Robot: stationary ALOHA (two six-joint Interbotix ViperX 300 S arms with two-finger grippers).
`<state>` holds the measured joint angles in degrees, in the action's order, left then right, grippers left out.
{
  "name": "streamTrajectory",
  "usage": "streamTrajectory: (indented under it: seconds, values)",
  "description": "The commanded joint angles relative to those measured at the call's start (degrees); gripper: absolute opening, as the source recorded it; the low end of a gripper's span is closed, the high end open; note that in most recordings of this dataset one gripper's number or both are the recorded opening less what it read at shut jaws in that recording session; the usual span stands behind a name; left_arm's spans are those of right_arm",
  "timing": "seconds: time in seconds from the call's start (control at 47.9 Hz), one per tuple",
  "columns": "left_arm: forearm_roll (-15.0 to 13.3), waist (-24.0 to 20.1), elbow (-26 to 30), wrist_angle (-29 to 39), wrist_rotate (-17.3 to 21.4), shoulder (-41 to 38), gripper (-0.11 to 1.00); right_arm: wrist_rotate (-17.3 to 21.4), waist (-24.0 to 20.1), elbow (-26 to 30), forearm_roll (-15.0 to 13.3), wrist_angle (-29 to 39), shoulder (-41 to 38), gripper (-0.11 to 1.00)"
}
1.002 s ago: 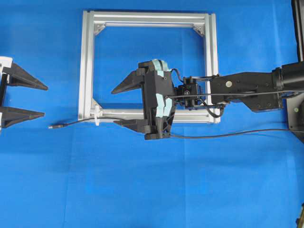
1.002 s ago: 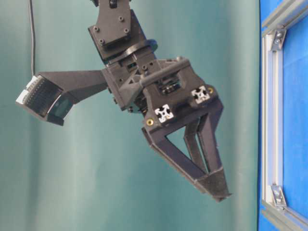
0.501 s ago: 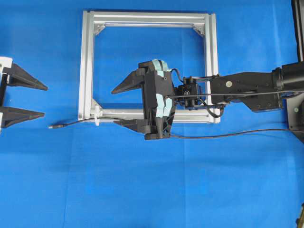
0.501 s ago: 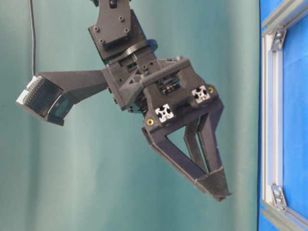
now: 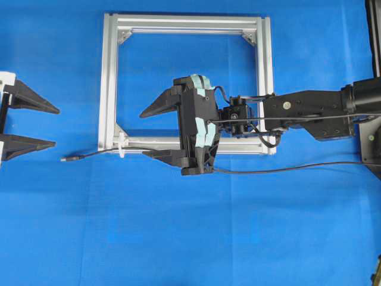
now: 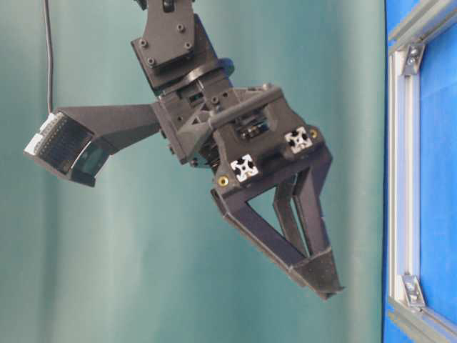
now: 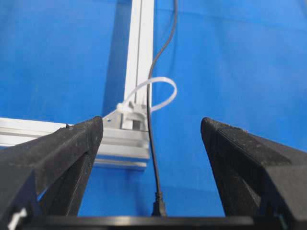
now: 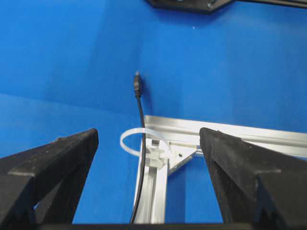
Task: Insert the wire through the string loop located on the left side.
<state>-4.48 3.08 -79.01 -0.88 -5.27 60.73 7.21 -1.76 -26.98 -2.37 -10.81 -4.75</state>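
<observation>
Right wrist view: thin black plug-tipped wire (image 8: 139, 124) already passes through the white string loop (image 8: 139, 141) ahead of the right claw (image 8: 146, 158), whose jaws stand wide and empty; next, judged, the likewise spread, empty left claw (image 5: 52, 126) only needs to draw the plug onward.

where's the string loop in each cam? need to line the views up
Overhead: string loop at lower left of the frame, on its bottom rail, the wire running through it.
Table-level: not in view; only the right gripper and a frame edge.
Left wrist: upper centre, above the frame corner.
Right wrist: lower centre, left of the corner bracket.
Shared landmark: the wire's plug tip.
</observation>
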Motion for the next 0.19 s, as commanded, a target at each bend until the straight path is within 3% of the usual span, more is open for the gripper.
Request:
streamTrajectory:
  seconds: [0.0,0.167]
  values:
    - [0.18,-0.35,1.41,-0.09,0.09,-0.26,0.77,-0.09,0.0,1.41,0.0,-0.18,1.76,0.9]
    - [0.18,-0.35,1.41,-0.09,0.09,-0.26,0.77,-0.09,0.09,1.41,0.0,-0.18,1.76,0.9]
